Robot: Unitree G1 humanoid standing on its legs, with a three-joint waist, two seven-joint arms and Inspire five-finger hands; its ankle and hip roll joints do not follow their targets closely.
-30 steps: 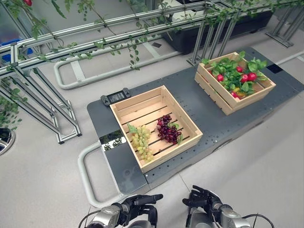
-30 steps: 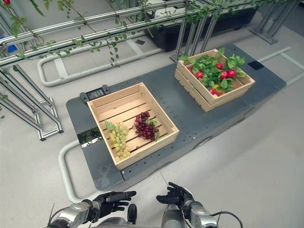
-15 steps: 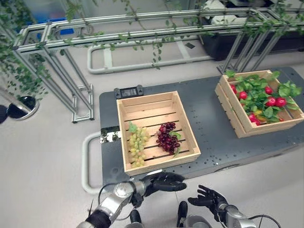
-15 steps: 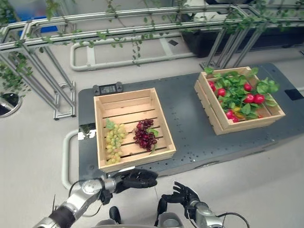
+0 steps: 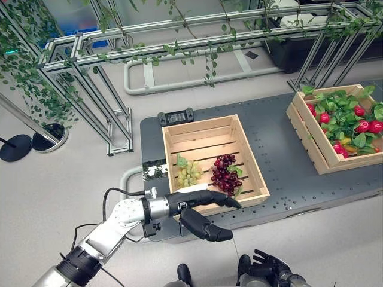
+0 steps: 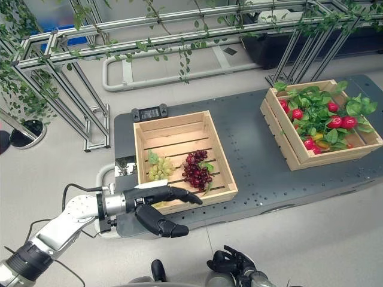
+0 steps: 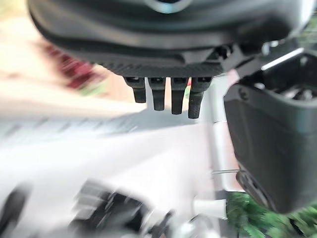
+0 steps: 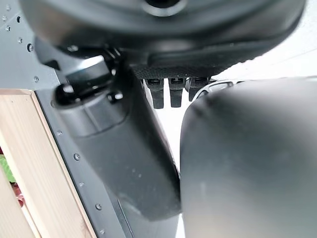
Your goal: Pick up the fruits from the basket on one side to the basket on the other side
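Altogether two wooden crates (image 5: 214, 156) (image 5: 333, 131) and two grape bunches (image 5: 188, 173) (image 5: 225, 175).

My left arm (image 5: 114, 224) is silver-grey, a rounded metal shell with a dark band at the wrist and a darker cuff toward seven o'clock. Its left hand (image 5: 197, 206) is matt black, with slim segmented fingers and a thick thumb. My right hand (image 5: 266, 272), at five o'clock, is the same black. Up close, I see ribbed fingertips (image 7: 172, 101) and small screws on the casing.
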